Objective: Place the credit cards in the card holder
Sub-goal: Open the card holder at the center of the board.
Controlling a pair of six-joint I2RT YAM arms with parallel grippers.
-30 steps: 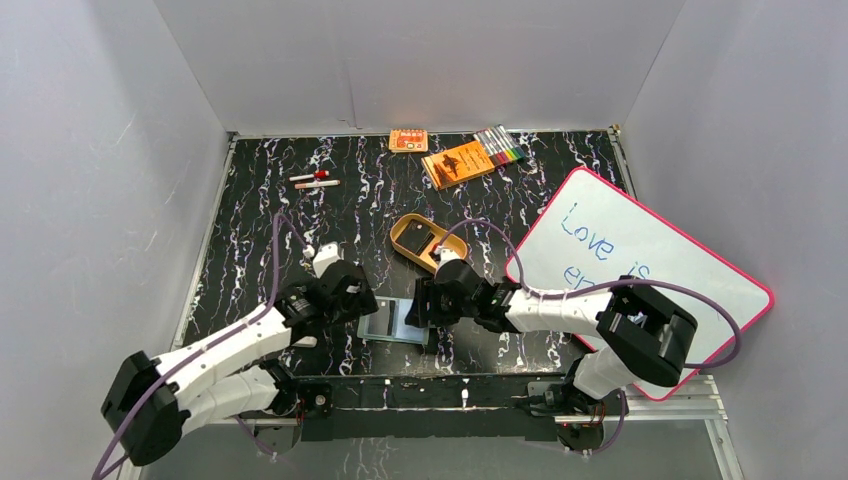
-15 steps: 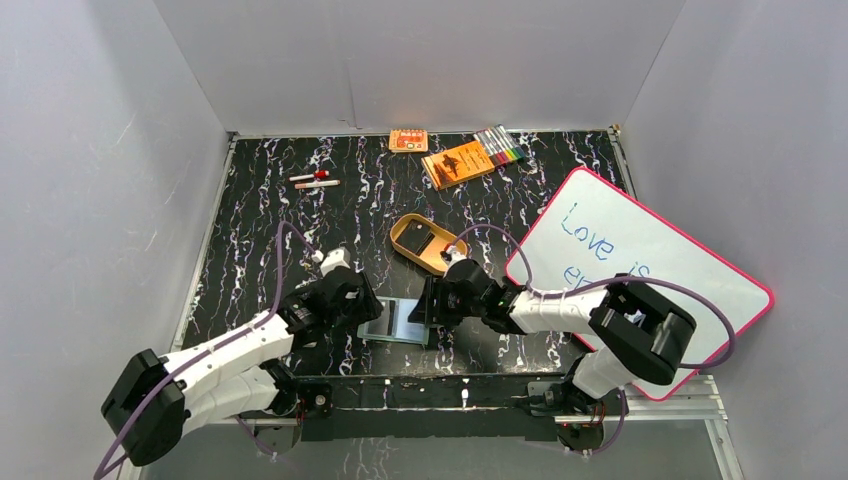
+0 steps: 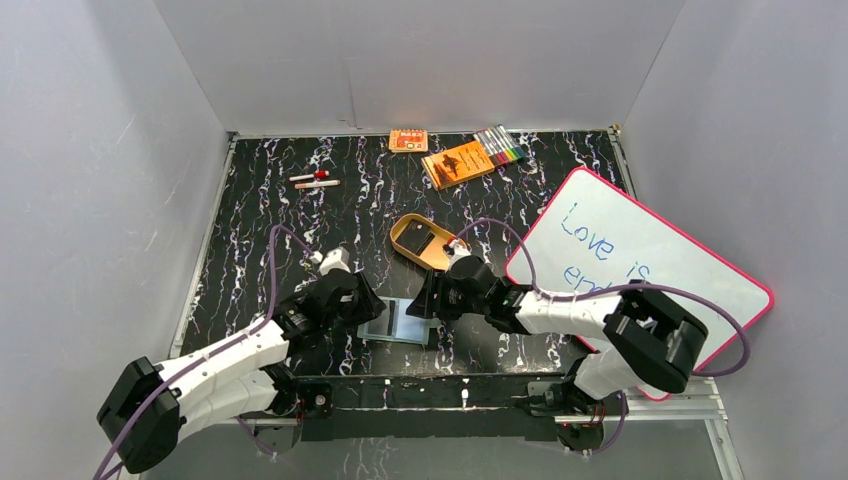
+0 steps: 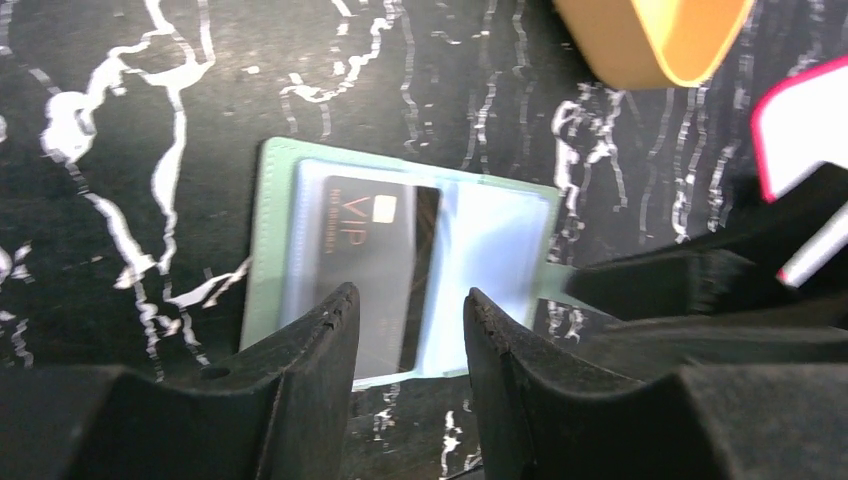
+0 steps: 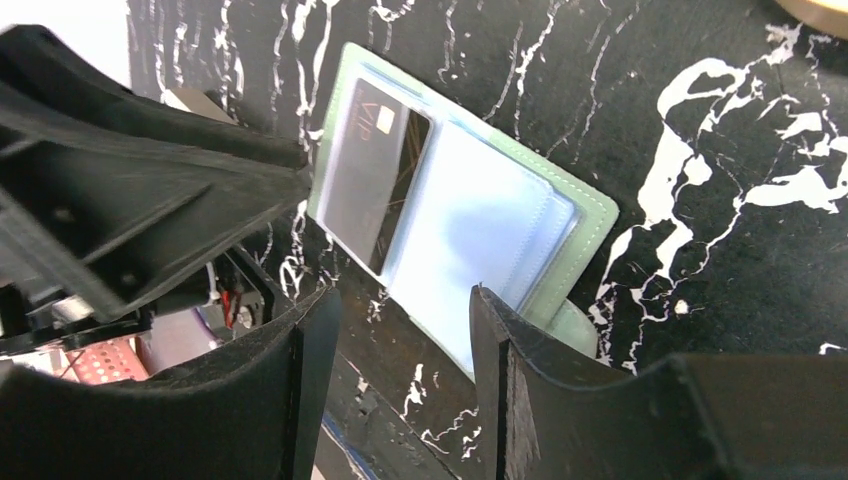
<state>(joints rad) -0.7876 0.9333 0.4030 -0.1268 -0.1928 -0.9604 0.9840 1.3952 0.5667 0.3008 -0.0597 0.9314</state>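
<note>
The sage-green card holder (image 3: 398, 321) lies open and flat near the table's front edge, pale blue pockets up. One dark credit card (image 4: 372, 262) marked VIP sits in its left pocket; the right wrist view shows the card (image 5: 372, 185) under the clear sleeve. Another dark flat card (image 3: 427, 240) lies in the tan tray (image 3: 405, 238). My left gripper (image 4: 408, 296) hovers at the holder's left side, open with a narrow gap and nothing between its fingers. My right gripper (image 5: 405, 296) stands open at the holder's (image 5: 500, 225) right edge, holding nothing.
A pink-rimmed whiteboard (image 3: 640, 270) lies at the right, under my right arm. At the back are an orange booklet (image 3: 458, 163), a pack of markers (image 3: 500, 147) and a small orange box (image 3: 408, 140). Two pens (image 3: 315, 181) lie back left.
My left gripper's jaws have narrowed and it has moved slightly toward the holder. The right gripper has shifted a little upward. The holder and card stay put.
</note>
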